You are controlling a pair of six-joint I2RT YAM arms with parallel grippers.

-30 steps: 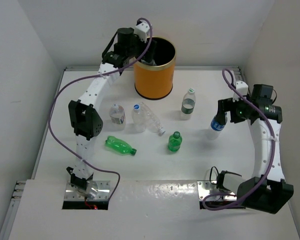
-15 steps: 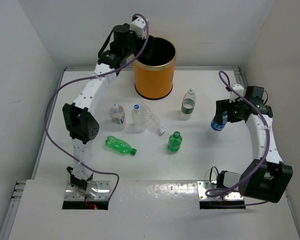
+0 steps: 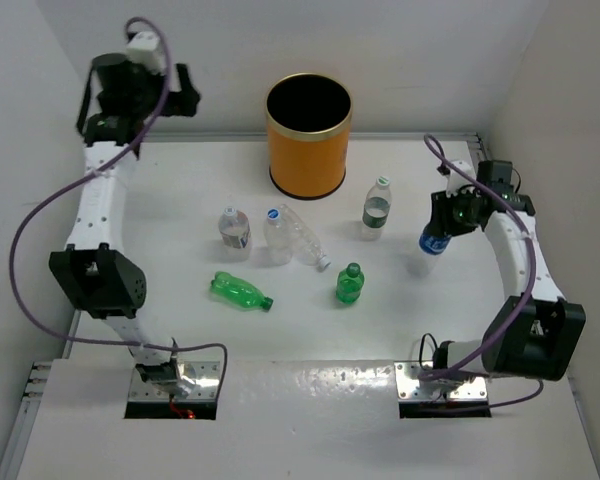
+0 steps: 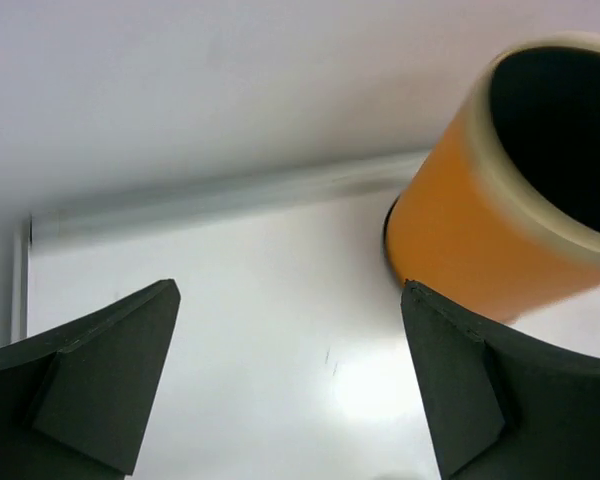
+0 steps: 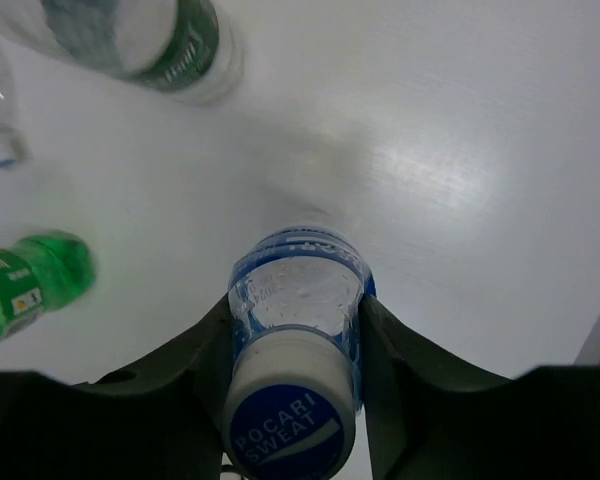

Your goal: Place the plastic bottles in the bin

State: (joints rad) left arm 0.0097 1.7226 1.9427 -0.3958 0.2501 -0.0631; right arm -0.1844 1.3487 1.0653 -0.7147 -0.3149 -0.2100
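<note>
The orange bin (image 3: 305,160) stands at the back of the table; in the left wrist view the bin (image 4: 460,240) is at the right. My right gripper (image 3: 446,222) is shut on the blue-labelled bottle (image 3: 434,241) at the right; the wrist view has this bottle (image 5: 298,290) pinched below its cap between both fingers of the gripper (image 5: 295,335). My left gripper (image 3: 183,92) hangs open and empty at the back left, left of the bin; its fingertips (image 4: 165,300) stand wide apart. On the table are three clear bottles (image 3: 235,228) (image 3: 295,237), two green ones (image 3: 240,291) (image 3: 350,284) and a green-labelled one (image 3: 377,208).
White walls close the table at the back and on both sides. The green-labelled bottle (image 5: 165,40) and a green bottle (image 5: 30,280) lie to the left of my right gripper. A purple cable loops along each arm.
The right gripper has shut on the blue-labelled bottle. The left arm has swung from over the bin's rim to the far back left, still open.
</note>
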